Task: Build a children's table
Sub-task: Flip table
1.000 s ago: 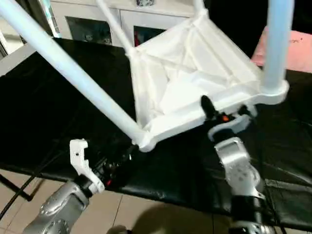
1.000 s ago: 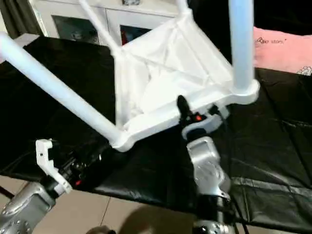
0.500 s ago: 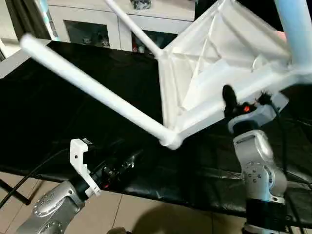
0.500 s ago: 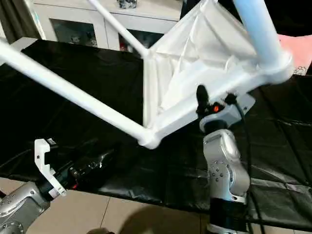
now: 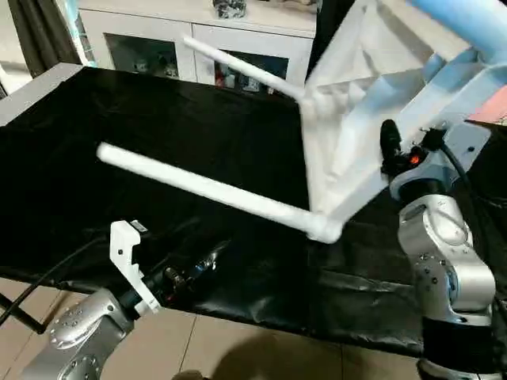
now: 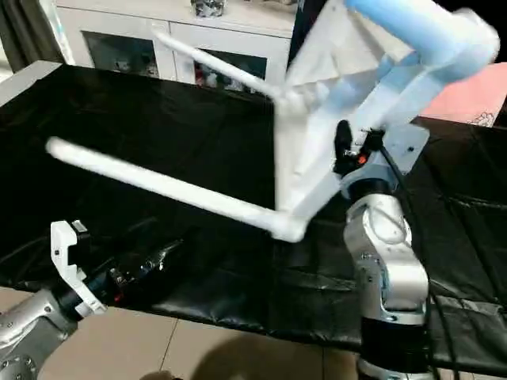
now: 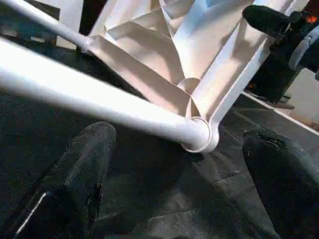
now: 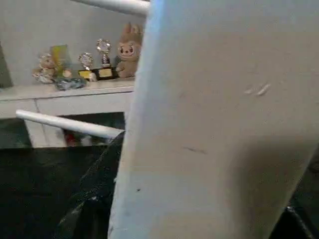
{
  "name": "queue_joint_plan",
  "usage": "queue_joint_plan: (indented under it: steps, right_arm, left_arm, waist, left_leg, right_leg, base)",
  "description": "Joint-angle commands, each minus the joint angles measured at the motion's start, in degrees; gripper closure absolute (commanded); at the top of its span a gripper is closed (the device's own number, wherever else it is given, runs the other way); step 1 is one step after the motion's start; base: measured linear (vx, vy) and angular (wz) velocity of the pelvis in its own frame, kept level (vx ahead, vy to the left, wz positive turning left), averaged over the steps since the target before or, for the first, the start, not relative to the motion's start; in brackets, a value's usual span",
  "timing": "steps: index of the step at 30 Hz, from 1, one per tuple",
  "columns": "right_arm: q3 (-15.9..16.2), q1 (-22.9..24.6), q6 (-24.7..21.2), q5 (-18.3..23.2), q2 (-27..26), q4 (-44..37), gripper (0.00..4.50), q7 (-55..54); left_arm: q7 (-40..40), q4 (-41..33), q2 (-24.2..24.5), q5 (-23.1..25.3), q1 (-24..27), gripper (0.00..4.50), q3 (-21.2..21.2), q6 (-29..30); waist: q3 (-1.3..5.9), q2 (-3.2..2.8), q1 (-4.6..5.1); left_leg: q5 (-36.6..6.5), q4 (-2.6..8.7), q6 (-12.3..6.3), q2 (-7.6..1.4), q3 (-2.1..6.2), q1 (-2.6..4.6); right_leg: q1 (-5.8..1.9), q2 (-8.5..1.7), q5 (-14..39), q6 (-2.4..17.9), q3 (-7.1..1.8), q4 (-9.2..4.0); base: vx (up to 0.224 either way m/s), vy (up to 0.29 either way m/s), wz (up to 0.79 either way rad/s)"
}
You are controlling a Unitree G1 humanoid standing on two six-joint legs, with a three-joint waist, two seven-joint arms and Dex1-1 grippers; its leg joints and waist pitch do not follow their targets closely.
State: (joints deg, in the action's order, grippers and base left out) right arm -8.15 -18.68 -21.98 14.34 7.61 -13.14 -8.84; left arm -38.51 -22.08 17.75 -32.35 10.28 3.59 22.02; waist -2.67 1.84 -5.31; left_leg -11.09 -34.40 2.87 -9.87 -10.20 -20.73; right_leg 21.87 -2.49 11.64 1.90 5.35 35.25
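The children's table is tipped up on its side over the black-covered bench. Its white ribbed tabletop point(image 5: 348, 95) has legs in the corner sockets. One leg point(image 5: 206, 188) lies nearly level, pointing left from the lowest corner socket point(image 7: 199, 134). A second leg point(image 5: 242, 70) reaches toward the cabinet, and a third point(image 6: 412, 22) crosses the upper right. My right gripper point(image 5: 390, 149) is shut on the tabletop's rim point(image 8: 209, 124). My left gripper point(image 5: 190, 269) stands open near the bench's front edge, its fingers point(image 7: 84, 164) either side of that socket but short of it.
A black cloth covers the bench point(image 5: 87, 134), whose front edge runs below my left gripper. A white glass-doored cabinet point(image 5: 150, 43) with figurines and trophies point(image 8: 104, 59) stands behind. A pink object point(image 6: 475, 99) lies at the far right. Tiled floor point(image 5: 238, 348) shows below.
My right gripper has risen and swung the table rightward, tipping the tabletop steeper. The near leg has dropped from steeply raised to almost level. My left gripper has hardly moved.
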Motion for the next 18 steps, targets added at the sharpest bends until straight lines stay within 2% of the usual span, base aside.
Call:
queue_joint_plan:
  steps: [1,7,13,17,18]
  right_arm:
    - [-0.5,0.0,-1.7,-4.3,1.3,-1.0,2.50,-2.8]
    - [0.8,-1.2,-3.0,-5.3,1.5,-0.7,2.52,-3.4]
    - [4.1,-3.5,-5.2,-6.4,3.4,-0.8,2.52,0.7]
    - [5.9,-4.2,-7.0,-7.3,5.0,-0.8,2.52,2.6]
    - [6.2,-4.3,-7.8,-7.4,5.2,-0.4,2.52,2.8]
  left_arm:
    - [0.2,-1.1,0.6,0.3,-1.3,0.00,-0.7,0.2]
    - [1.1,-2.1,1.1,0.9,-2.7,0.00,-1.1,0.8]
    - [2.2,-2.6,1.4,1.9,-3.9,0.00,-1.6,1.1]
    - [3.0,-3.1,2.0,2.5,-4.9,0.00,-2.4,1.8]
    - [3.5,-3.7,1.8,2.7,-5.4,0.00,-2.9,2.4]
  waist:
    - [2.61,0.03,0.49]
    - [2.49,0.12,0.88]
    - [2.59,0.46,1.00]
    - [2.57,0.53,1.14]
    - [2.58,0.83,1.29]
  left_leg:
    - [-10.9,4.49,2.03,-3.32,1.34,0.88]
    - [-12.9,4.63,2.66,-3.33,1.46,1.03]
    - [-11.4,4.41,2.41,-3.29,1.38,0.90]
    - [-10.9,4.39,2.58,-3.43,1.46,0.97]
    - [-10.6,4.33,2.51,-3.39,1.35,0.96]
  right_leg:
    - [-1.70,-5.47,17.2,-1.0,-4.40,-5.01]
    - [-1.79,-5.47,18.0,-0.8,-4.38,-5.08]
    - [-1.94,-5.42,16.8,-0.8,-4.49,-4.93]
    - [-2.04,-5.36,14.8,0.2,-4.50,-4.51]
    - [-2.00,-5.32,14.2,0.4,-4.56,-4.50]
  base:
    - [0.000,0.000,0.00]
    - [0.000,0.000,0.00]
    - [0.000,0.000,0.00]
    - [0.000,0.000,0.00]
    - [0.000,0.000,0.00]
